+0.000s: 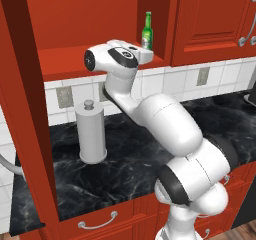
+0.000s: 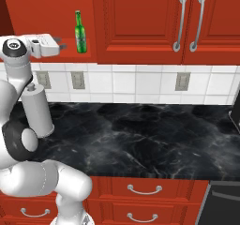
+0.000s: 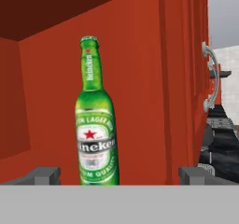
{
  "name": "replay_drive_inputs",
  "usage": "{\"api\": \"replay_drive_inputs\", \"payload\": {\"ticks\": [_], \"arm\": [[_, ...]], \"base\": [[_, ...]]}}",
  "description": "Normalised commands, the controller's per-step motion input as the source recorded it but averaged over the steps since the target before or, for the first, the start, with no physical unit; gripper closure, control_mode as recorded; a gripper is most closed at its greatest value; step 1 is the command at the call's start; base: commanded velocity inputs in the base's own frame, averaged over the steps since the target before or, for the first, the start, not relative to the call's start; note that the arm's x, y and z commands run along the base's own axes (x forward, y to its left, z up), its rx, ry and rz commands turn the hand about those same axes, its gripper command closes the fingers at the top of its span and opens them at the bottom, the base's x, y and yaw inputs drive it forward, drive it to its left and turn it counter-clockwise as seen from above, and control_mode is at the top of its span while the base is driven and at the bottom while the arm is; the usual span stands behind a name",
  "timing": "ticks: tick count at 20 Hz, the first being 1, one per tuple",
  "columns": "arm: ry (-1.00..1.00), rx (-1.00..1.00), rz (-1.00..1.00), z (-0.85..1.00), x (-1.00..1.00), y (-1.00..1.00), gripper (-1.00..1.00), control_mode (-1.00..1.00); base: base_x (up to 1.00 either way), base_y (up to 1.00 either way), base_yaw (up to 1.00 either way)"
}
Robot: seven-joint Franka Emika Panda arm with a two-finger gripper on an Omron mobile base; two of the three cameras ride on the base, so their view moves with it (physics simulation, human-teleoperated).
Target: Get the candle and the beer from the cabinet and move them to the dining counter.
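Beer is standing upright on the floor of the open cabinet, near the compartment's right wall, with its green glass, narrow neck and red-and-white label showing plainly in the hand view. In the right base view the bottle is sitting at the front of the shelf, just left of the closed raised-panel doors with their curved silver handles.

The gripper is hovering level with the shelf edge, pointing toward the bottle from the left and lying near it without touching it. Its jaws are standing wide apart: in the hand view the two grey fingertips are sitting far to either side of the bottle's base, with the bottle between them but farther back. In the left base view the white hand is reaching up in front of the shelf, just below the bottle.

Below the cabinet, a grey cylindrical canister with a knob on top is standing on the narrow black marble counter, well out from the white tiled wall with its outlets. Red drawers with small silver handles are running along under the counter.
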Motion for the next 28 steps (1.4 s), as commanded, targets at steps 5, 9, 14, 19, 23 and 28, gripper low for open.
{"api": "replay_drive_inputs", "payload": {"ticks": [5,9,14,19,23,28], "arm": [[-0.04,0.0,0.0,0.0,0.25,0.0,-1.0,-1.0],[-0.05,0.0,0.0,0.0,0.13,-0.06,-1.0,-1.0],[-0.02,0.0,0.0,0.0,0.07,-0.12,-1.0,-1.0],[0.0,0.0,0.0,0.0,0.0,-0.2,-1.0,-1.0],[0.0,0.0,0.0,0.0,0.0,-0.19,-1.0,-1.0],[0.0,-0.01,0.0,0.0,0.08,-0.11,-1.0,-1.0]], "base": [[0.0,0.0,0.0],[0.0,0.0,0.0],[0.0,0.0,0.0],[0.0,0.0,0.0],[0.0,0.0,0.0],[0.0,0.0,0.0]]}}
